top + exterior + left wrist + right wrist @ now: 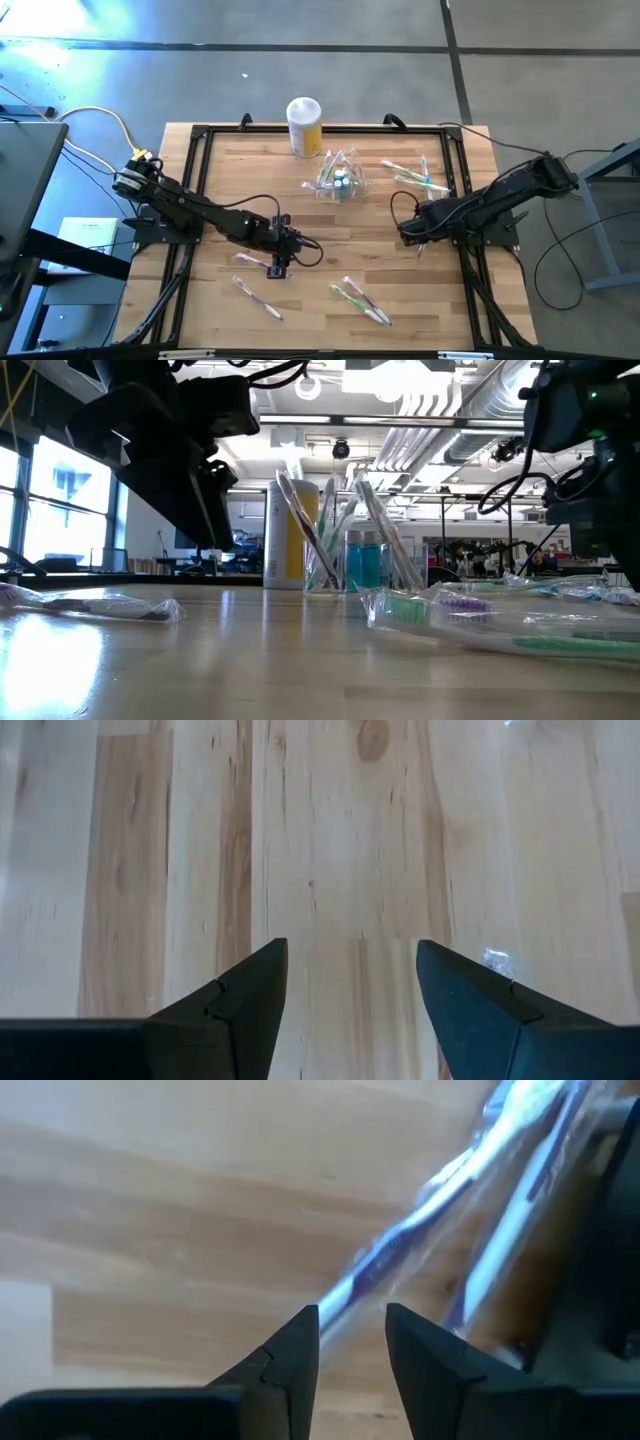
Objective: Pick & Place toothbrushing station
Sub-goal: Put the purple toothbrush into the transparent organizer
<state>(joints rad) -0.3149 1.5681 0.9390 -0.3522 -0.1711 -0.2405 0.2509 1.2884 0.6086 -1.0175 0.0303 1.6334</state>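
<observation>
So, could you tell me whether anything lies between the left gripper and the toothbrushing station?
Nothing visible does. The left gripper, fingers open, hangs over bare wood; the clear toothbrushing station stands farther back and to its right, with only open table between. The wrapped toothbrushes lie nearer the front edge or at the right, off that line.

We see a lab or industrial workshop: a wooden table (pixel 330 270) stands on a grey concrete floor (pixel 300 70), cables (pixel 95 125) trail at ten o'clock, and exposed ceiling ducts (pixel 470 400) and lights (pixel 308 387) hang beyond it.
</observation>
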